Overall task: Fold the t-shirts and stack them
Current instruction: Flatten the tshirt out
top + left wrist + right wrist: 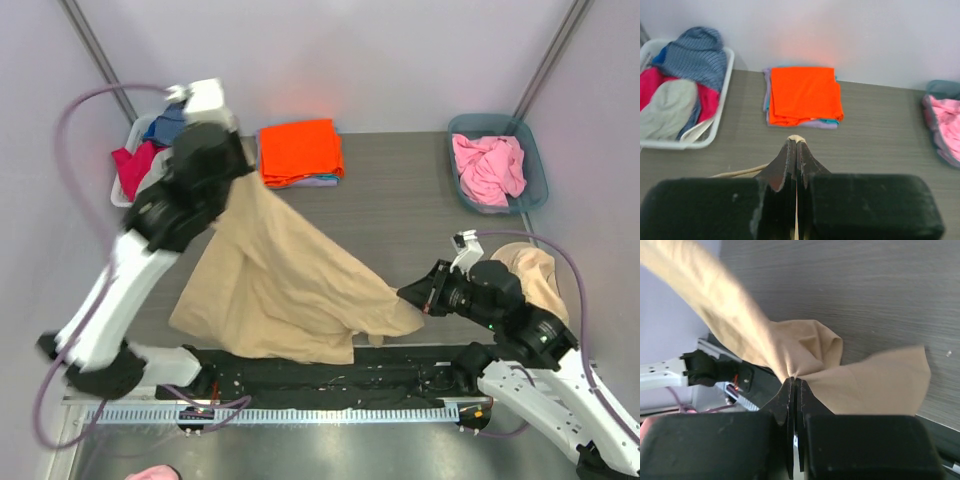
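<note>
Two corners of the tan shirt [290, 290] are pinched, one by each arm, so the cloth hangs as a slanted sheet between them rather than lying in a heap.

At the far left, a white basket [675, 145] holds a jumble of unfolded clothes in blue, red and grey, probably the supply waiting its turn. Just right of it, the left gripper [796, 142] is up high above the table [400, 200], its jaws closed tight on a thin edge of tan cloth. Lifting that side likely lets the shirt's own weight pull the wrinkles out.

At the back of the table sits the folded stack [300, 152], with an orange shirt [805, 95] on top and lavender edges showing beneath. It is squared up and set apart from the work area, ready for the next folded piece.

Lower and further right, the right gripper [795, 381] is clamped on a bunched corner of the same shirt near the table's front edge, anchoring the low end. A fold of tan cloth [535, 268] shows behind that arm; whether it belongs to the same shirt cannot be told.

At the far right, a blue bin [536, 170] holds a crumpled pink shirt [488, 168] — not yet folded.
</note>
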`<control>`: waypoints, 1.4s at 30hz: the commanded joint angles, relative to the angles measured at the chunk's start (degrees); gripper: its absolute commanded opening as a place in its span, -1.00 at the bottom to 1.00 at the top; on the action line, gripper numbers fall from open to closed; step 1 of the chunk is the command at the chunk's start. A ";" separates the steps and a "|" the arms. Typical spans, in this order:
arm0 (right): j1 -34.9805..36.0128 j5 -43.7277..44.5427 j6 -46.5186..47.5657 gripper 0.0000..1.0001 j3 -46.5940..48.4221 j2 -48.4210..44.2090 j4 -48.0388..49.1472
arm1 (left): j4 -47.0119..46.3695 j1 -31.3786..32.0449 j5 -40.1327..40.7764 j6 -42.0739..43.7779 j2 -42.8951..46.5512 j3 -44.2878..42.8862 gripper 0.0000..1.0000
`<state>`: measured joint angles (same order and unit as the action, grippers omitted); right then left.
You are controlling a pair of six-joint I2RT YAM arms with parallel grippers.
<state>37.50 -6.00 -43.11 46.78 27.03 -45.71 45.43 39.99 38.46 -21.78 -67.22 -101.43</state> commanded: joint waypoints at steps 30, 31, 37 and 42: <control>-0.14 27.45 2.67 0.59 -1.18 14.89 10.03 | -27.24 -3.87 -12.45 -8.01 -7.07 27.92 0.99; -0.06 26.75 3.29 0.59 -0.73 16.90 10.12 | -26.54 -2.91 -11.48 -10.36 -4.96 31.17 0.99; -0.14 22.17 4.62 0.59 0.32 19.38 11.08 | -23.11 3.51 -8.76 -19.34 2.53 49.64 0.99; -0.06 21.21 3.48 0.58 -1.43 15.87 10.47 | -22.14 5.19 -5.95 -24.97 2.71 56.07 1.00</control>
<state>37.39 16.25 -40.21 45.08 46.30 -35.66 22.35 44.51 27.46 -40.18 -66.63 -46.74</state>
